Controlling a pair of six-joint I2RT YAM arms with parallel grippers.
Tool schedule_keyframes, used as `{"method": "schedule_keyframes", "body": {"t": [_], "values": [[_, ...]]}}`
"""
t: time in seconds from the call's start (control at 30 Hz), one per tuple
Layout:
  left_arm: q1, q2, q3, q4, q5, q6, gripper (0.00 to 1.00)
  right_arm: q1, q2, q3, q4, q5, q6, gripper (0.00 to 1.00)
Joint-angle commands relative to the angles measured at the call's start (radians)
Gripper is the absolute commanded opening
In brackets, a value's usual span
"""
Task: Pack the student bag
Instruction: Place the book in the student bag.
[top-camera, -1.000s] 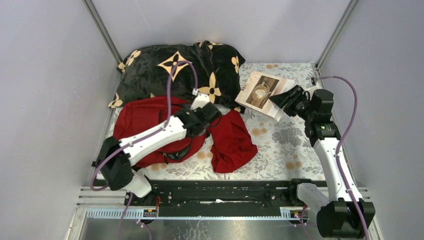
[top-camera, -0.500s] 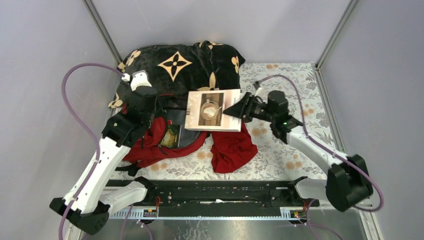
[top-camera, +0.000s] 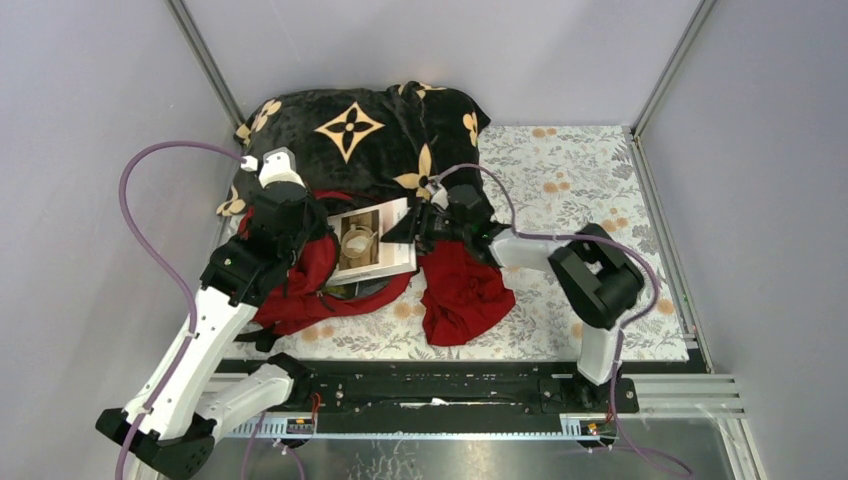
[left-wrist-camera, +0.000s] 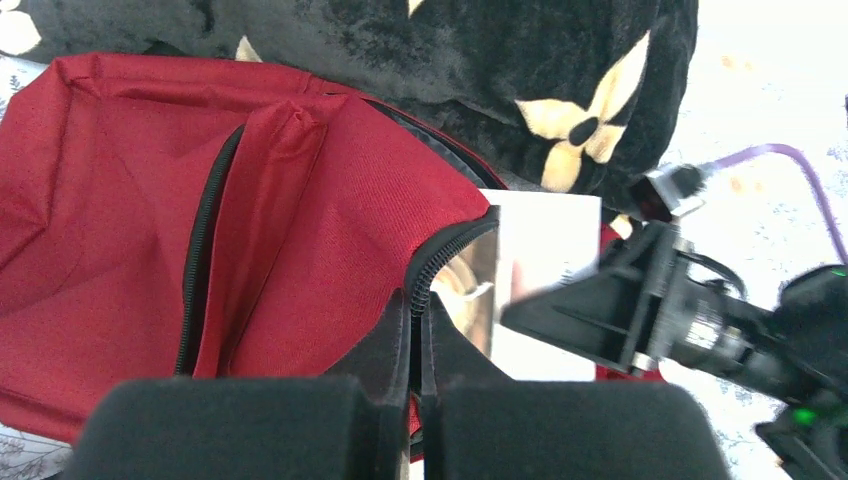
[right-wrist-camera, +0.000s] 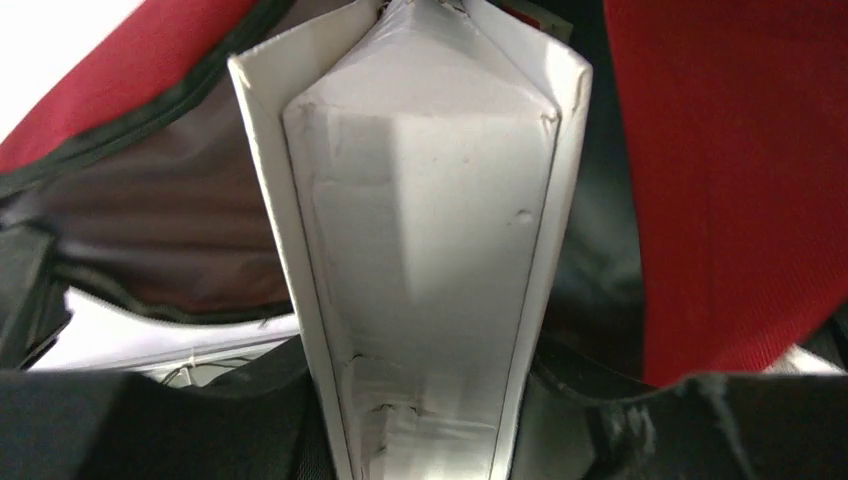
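Observation:
The red student bag (top-camera: 290, 290) lies open at the left on the floral mat, also seen in the left wrist view (left-wrist-camera: 120, 220). My left gripper (top-camera: 300, 232) is shut on the zipper edge (left-wrist-camera: 440, 262) of the bag's opening and holds it up. My right gripper (top-camera: 412, 228) is shut on a white book (top-camera: 368, 242) with a cup picture on its cover. The book lies partly inside the bag's mouth. In the right wrist view the book's page edge (right-wrist-camera: 430, 230) points into the dark lining. The book also shows in the left wrist view (left-wrist-camera: 545, 250).
A black plush blanket with tan flowers (top-camera: 350, 135) lies behind the bag. A smaller dark-red cloth (top-camera: 462, 285) lies right of the bag, under the right arm. Grey walls close in the mat (top-camera: 590, 190) on three sides.
My right gripper has carried the book left from the mat's middle into the bag's mouth. My left gripper stays at the bag's opening, holding the zipper edge.

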Motion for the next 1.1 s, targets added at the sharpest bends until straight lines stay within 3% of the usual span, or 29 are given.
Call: {"method": "schedule_keyframes", "body": {"t": [0.0,0.23,0.27,0.3,0.4,0.43,0.5,0.63,0.87,0.97,1.07], "values": [[0.007,-0.019,-0.013,0.129,0.054,-0.014,0.00,0.078,0.130,0.193,0.051,0.023,0.044,0.04],[0.008,-0.014,-0.031,0.159,0.097,-0.032,0.00,0.209,0.369,0.535,-0.135,0.143,-0.010,0.05],[0.010,-0.016,-0.032,0.163,0.097,-0.034,0.00,0.221,0.410,0.614,-0.225,0.138,-0.045,0.11],[0.011,-0.017,-0.030,0.165,0.092,-0.038,0.00,0.231,0.432,0.678,-0.325,0.136,-0.088,0.23],[0.019,-0.019,-0.021,0.163,0.081,-0.042,0.00,0.248,0.367,0.625,-0.426,0.245,-0.193,0.72],[0.021,-0.021,-0.022,0.166,0.080,-0.044,0.00,0.250,0.334,0.598,-0.453,0.284,-0.224,0.82],[0.027,-0.023,-0.028,0.176,0.081,-0.043,0.00,0.248,0.297,0.582,-0.531,0.352,-0.286,0.91],[0.039,-0.015,-0.036,0.183,0.094,-0.049,0.00,0.247,0.242,0.557,-0.605,0.431,-0.369,0.98],[0.048,-0.017,-0.041,0.182,0.109,-0.048,0.00,0.246,0.153,0.475,-0.616,0.497,-0.415,0.98],[0.050,-0.024,-0.047,0.184,0.112,-0.052,0.00,0.247,0.143,0.432,-0.584,0.493,-0.398,0.89],[0.050,-0.029,-0.055,0.185,0.118,-0.053,0.00,0.248,0.178,0.424,-0.508,0.447,-0.387,0.71]]}}
